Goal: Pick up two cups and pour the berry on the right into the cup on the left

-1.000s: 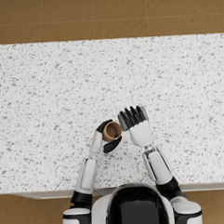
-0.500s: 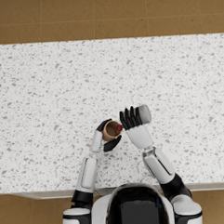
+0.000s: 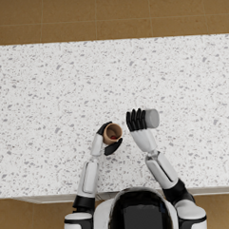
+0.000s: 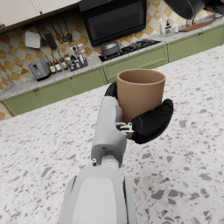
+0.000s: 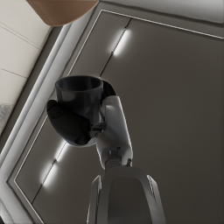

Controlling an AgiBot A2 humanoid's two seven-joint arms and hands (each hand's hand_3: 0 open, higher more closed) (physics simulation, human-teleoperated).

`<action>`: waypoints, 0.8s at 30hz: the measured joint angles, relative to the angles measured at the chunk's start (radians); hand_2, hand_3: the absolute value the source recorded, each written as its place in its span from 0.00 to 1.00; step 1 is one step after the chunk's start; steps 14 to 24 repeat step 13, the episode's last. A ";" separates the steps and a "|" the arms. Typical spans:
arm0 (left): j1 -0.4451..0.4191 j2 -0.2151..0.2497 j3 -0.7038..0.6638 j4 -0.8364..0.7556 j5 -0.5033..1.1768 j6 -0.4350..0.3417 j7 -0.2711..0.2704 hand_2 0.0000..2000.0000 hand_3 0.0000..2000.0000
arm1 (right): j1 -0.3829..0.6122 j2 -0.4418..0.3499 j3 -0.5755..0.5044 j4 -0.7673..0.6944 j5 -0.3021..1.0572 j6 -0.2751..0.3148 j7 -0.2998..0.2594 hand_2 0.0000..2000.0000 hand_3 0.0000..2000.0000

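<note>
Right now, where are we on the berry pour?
Done: both cups are off the counter, brown cup upright in the left hand, grey cup in the right hand. In hand: the grey cup lies tipped sideways beside the brown one, which shows something red inside. Left: confirming the grey cup is empty and setting both down.

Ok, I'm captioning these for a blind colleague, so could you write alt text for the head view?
Seen from above, the robot's left hand holds an upright brown cup with something red inside, while its right hand holds a grey cup tipped on its side just beside it. Both hang over a speckled white stone counter.
</note>
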 measured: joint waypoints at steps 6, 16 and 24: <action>-0.003 -0.001 -0.002 -0.005 0.000 0.000 0.000 1.00 0.64 | -0.004 0.001 -0.001 0.003 0.002 0.041 0.000 1.00 0.64; -0.004 -0.001 -0.003 -0.006 0.000 0.000 0.000 1.00 0.64 | -0.005 0.002 -0.002 0.004 0.003 0.046 0.000 1.00 0.64; -0.004 -0.001 -0.003 -0.006 0.000 0.000 0.000 1.00 0.64 | -0.005 0.002 -0.002 0.004 0.003 0.046 0.000 1.00 0.64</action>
